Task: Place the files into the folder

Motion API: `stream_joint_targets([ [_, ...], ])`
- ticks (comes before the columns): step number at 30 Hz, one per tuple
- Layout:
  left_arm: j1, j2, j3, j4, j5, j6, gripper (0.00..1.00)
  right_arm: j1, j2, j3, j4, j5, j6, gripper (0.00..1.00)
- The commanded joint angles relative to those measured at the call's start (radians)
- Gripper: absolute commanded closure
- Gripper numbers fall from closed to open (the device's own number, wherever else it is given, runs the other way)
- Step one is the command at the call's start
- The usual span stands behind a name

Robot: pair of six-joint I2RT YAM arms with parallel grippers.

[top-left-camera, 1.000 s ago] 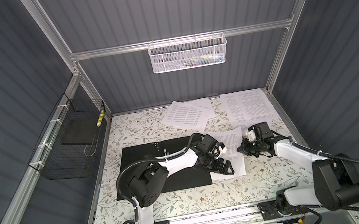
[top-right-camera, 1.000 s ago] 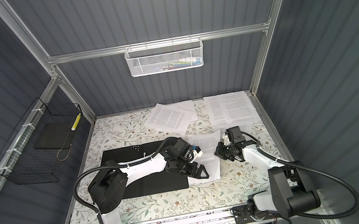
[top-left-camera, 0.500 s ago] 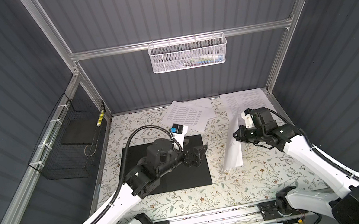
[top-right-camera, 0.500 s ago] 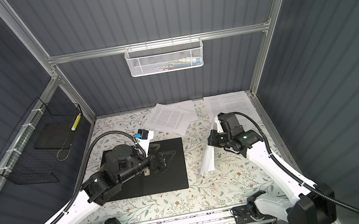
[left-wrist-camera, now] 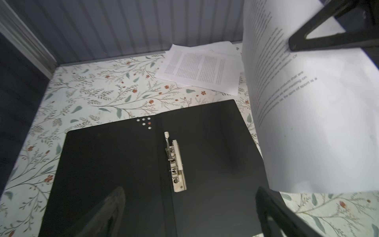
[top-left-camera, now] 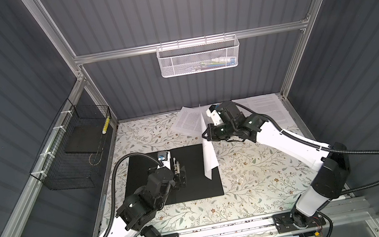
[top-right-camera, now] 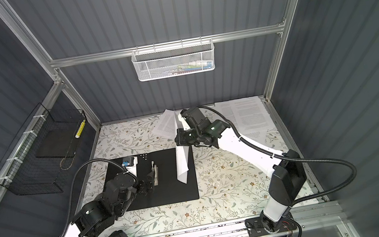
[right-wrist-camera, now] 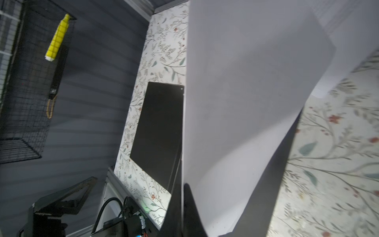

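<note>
One sheet, or perhaps two pressed together (seen edge-on, I cannot tell), hangs from my right pincer [top-left-camera: 205, 136], whose jaws are pinched tight on its upper edge. This hanging sheet [top-left-camera: 209, 158] droops straight below that pincer, and its lower corner reaches the outer edge of the open folder [top-left-camera: 199, 184], which lies flat and black on the floral table [top-left-camera: 257, 178]. To do this well I reckon I should sink the right pincer slowly and carry it toward my left pincer [top-left-camera: 182, 178]. That way the paper lays itself down from its lower corner across the folder's bare leaf instead of buckling, and I should let go only once most of it rests on black. The left pincer is spread wide and holds nothing, high above the metal clip [left-wrist-camera: 175, 164] at the folder's spine. That is the likeliest obstacle, since a sliding sheet could catch on its fingers or on the raised clip lever, so I would stop short of it. Other loose files [top-left-camera: 190, 122] lie behind the right pincer against the back wall, and another stack [top-left-camera: 267, 109] lies well out to its far side, none of it in the way. The black wire basket [top-left-camera: 73, 153] with its grey slab [top-left-camera: 84, 141], and the white mesh basket [top-left-camera: 199, 57] high on the back wall, are well apart from both pincers.
</note>
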Motion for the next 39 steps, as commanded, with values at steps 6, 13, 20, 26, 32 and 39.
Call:
stream_joint_targets([
  [6,0.000,-0.069,-0.012,-0.003,-0.163,-0.004,0.00,-0.074,-0.012,-0.319,0.357,-0.119,0.222,1.00],
  [13,0.003,-0.024,-0.001,-0.004,-0.128,0.015,0.00,-0.042,0.148,-0.522,0.530,-0.016,0.270,1.00],
  [20,0.009,-0.011,-0.005,0.015,-0.050,0.033,0.00,0.006,0.193,-0.549,0.547,0.044,0.260,1.00],
  [26,0.013,0.034,0.010,0.002,-0.026,0.041,0.00,0.008,0.151,-0.551,0.449,0.097,0.195,1.00],
  [32,0.015,0.038,0.008,0.005,-0.008,0.044,0.00,-0.001,0.119,-0.573,0.404,0.080,0.112,1.00],
  [39,0.018,0.052,0.009,0.006,0.007,0.046,0.00,-0.011,0.124,-0.578,0.384,0.071,0.064,1.00],
])
